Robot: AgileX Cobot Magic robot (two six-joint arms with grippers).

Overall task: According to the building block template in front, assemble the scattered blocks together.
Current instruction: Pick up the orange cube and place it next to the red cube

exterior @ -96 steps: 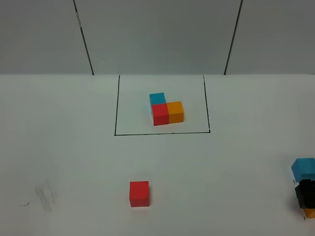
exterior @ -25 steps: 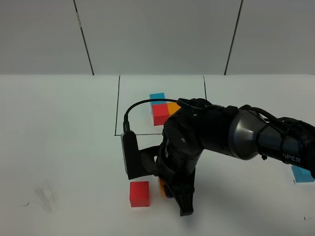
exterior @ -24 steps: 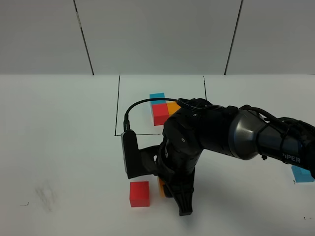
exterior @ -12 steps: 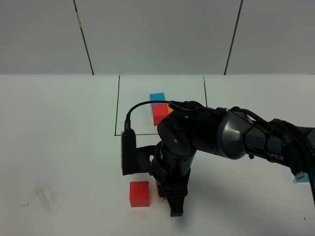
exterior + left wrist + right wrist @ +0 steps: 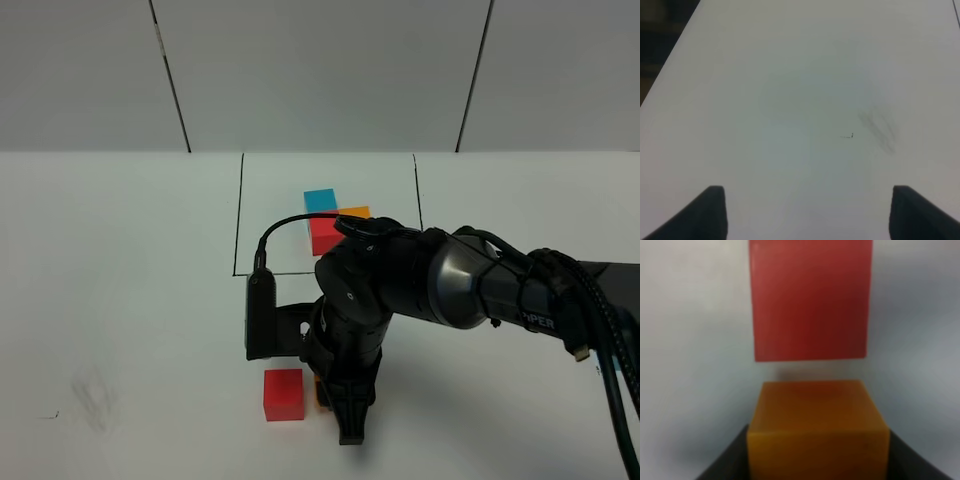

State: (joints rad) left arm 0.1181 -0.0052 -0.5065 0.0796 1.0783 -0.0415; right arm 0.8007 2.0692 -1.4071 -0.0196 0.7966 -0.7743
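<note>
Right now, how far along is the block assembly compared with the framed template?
Done: nothing is joined yet. In hand: the right gripper is shut on the orange cube, held beside the loose red cube, with a gap showing between them in the wrist view. Left: close that gap, then add the light blue cube, which is mostly hidden behind the arm's cables, to match the L shape of the template.
</note>
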